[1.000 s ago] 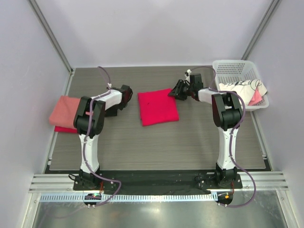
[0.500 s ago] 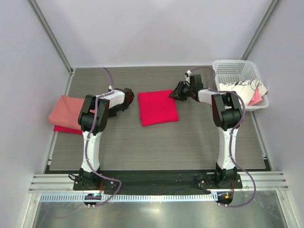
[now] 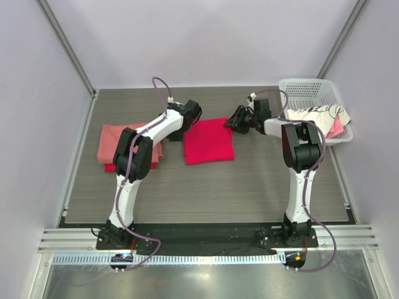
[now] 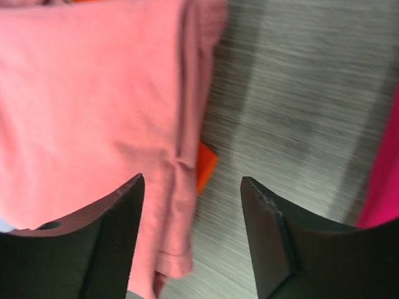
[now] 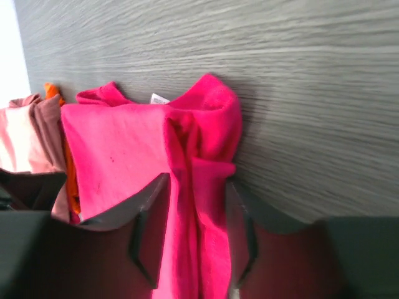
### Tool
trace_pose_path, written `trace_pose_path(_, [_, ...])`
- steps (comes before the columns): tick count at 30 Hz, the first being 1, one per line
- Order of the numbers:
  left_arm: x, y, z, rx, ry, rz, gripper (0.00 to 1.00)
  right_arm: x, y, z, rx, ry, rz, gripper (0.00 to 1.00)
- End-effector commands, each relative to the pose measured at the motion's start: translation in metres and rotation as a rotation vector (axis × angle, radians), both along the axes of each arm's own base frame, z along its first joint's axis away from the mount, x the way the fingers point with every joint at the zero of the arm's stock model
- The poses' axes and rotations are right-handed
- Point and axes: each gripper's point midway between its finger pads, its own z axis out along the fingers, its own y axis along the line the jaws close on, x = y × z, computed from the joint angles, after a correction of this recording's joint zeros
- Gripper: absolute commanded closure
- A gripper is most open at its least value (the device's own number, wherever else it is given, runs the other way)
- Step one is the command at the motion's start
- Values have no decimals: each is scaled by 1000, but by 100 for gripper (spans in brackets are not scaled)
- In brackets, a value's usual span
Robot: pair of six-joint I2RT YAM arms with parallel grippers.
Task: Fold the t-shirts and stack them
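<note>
crimson cloth was seen bunched between the fingers [image 5: 146, 218] of the right claw [image 5: 196, 187], which was partly open at the far right corner of the folded crimson t-shirt [image 3: 209, 142]. that shirt was laid flat at the middle of the tabletop [image 3: 249, 187], toward its far edge. the left claw [image 4: 192, 179] was held well open and empty above the right edge of the folded salmon-pink t-shirt [image 3: 124, 140], which was stacked on a red t-shirt [image 3: 113, 166] toward the left edge. a white dark-printed t-shirt [image 3: 312, 114] was left loose in the white lattice basket [image 3: 302, 87] at the far right corner.
</note>
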Motion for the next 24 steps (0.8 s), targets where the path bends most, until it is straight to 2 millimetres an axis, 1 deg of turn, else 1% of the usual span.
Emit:
trace_pose_path(1, [7,-21,29,-208,-60,-8,33,-1,-19,8,-53,-18,-51,43])
trace_pose_path(2, [8,-27,38,-250,-77,-19,29,-1,-22,9,-57,-17,-58,40])
trace_pose_path(3, [13,-34,42,-284,-98,-31,28,0,-24,12,-56,-23,-66,35])
trace_pose_path(4, [15,-39,47,-312,-110,-41,27,-2,-26,11,-58,-18,-74,32])
trace_pose_path(5, [16,-49,50,-367,-107,-61,23,-2,-26,11,-57,-16,-77,31])
trace_pose_path(6, [24,-58,58,-416,-147,-82,21,-2,-28,11,-56,-17,-83,29])
trace_pose_path(7, [26,-65,61,-448,-157,-99,19,-3,-28,11,-56,-14,-84,28])
trace_pose_path(8, [28,-75,61,-501,-153,-120,15,-2,-28,11,-53,-13,-87,28])
trace_pose_path(9, [35,-85,62,-546,-171,-140,14,-2,-28,11,-52,-12,-89,27])
trace_pose_path(10, [39,-90,63,-581,-179,-143,14,-1,-26,9,-49,-8,-85,27])
trace_pose_path(11, [41,-97,60,-629,-166,-153,13,0,-26,7,-51,-5,-86,27])
trace_pose_path(12, [48,-104,55,-665,-172,-159,13,1,-27,5,-55,2,-89,28])
trace_pose_path(13, [54,-102,51,-701,-172,-139,14,1,-25,0,-57,16,-86,28])
trace_pose_path(14, [56,-105,45,-736,-158,-133,14,2,-22,-1,-56,18,-74,29])
trace_pose_path(15, [59,-113,43,-794,-147,-145,16,2,-20,-1,-53,19,-65,30])
trace_pose_path(16, [63,-109,33,-820,-128,-122,21,3,-15,0,-56,16,-56,30])
trace_pose_path(18, [66,-114,28,-878,-117,-113,23,3,-11,-4,-63,19,-45,31])
trace_pose_path(19, [64,-112,21,-877,-110,-104,23,3,-8,-3,-63,17,-40,31])
trace_pose_path(20, [65,-111,19,-880,-115,-98,22,4,-7,-6,-64,22,-38,31])
trace_pose_path(21, [68,-112,19,-887,-128,-103,22,3,-6,-6,-63,26,-32,33])
trace_pose_path(23, [65,-115,11,-916,-103,-105,22,5,-2,-6,-65,24,-29,33])
trace_pose_path(24, [66,-117,9,-928,-102,-103,22,4,-1,-10,-68,33,-26,34])
